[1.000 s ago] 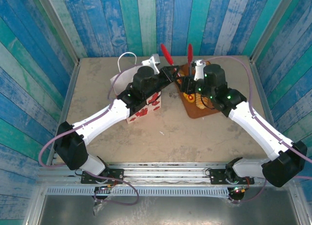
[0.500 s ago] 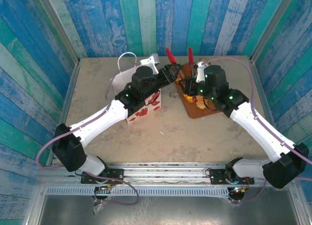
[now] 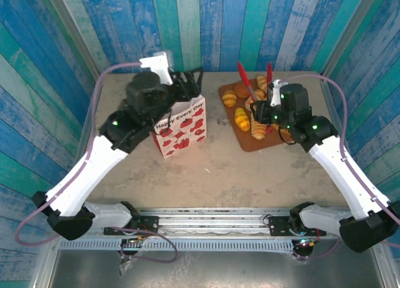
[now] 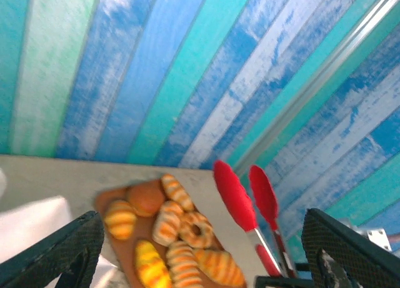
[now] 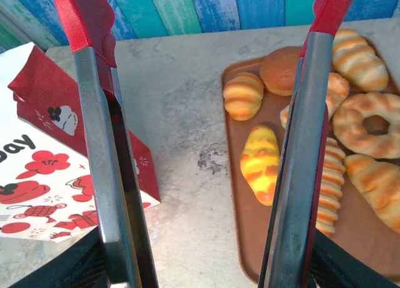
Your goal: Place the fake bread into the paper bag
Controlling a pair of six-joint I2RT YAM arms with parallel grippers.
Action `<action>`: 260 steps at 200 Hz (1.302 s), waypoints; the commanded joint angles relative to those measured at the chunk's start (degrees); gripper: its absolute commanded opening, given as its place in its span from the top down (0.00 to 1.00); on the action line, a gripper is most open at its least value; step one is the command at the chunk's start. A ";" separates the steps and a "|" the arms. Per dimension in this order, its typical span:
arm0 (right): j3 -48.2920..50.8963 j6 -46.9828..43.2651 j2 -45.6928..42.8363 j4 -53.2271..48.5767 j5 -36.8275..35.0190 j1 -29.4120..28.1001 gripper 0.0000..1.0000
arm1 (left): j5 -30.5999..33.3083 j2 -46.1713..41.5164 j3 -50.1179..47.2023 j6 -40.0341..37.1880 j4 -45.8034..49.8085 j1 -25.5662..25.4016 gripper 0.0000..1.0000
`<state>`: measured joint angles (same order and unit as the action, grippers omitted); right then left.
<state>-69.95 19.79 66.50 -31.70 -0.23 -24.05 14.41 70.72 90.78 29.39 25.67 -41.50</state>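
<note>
Left gripper (image 4: pixel 201 238) is held high above the bag, fingers wide apart with nothing between them. Right gripper (image 5: pixel 203 263) clasps the spread tongs (image 5: pixel 94 113). The bread (image 5: pixel 259 163) lies on the tray (image 5: pixel 250 232) just ahead.

Left arm (image 3: pixel 94 166) stretched far forward from its base, wrist high, left gripper (image 3: pixel 192 80) pointing right with fingers (image 4: pixel 56 253) spread wide; right arm (image 3: pixel 337 169) angled forward and inward, right gripper (image 3: pixel 267 108) clamped on the tongs (image 5: pixel 94 144), both handles between its fingers.
</note>
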 commanded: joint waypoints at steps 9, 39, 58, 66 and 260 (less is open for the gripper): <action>0.76 -1.55 -1.70 -1.42 -0.48 0.50 0.39 | 0.25 -1.66 7.99 -9.24 20.17 7.44 0.13; 1.31 -1.54 -1.66 -1.18 0.74 0.67 0.39 | -7.34 0.38 14.05 -15.69 28.58 17.87 0.11; 1.46 -1.60 -1.54 -1.14 1.50 0.76 0.40 | -14.10 4.54 16.84 -21.03 34.48 22.94 0.10; 1.54 -1.60 -1.62 -1.02 1.70 0.78 0.40 | -16.51 6.31 17.67 -22.86 36.79 24.40 0.09; 4.31 -1.51 -3.94 0.33 3.92 1.78 0.40 | -19.98 26.14 15.39 -39.65 37.70 30.09 0.15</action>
<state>-66.35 18.81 63.46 -33.32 3.01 -22.59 -3.53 94.04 105.25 -8.05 64.97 -11.81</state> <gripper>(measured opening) 0.602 0.874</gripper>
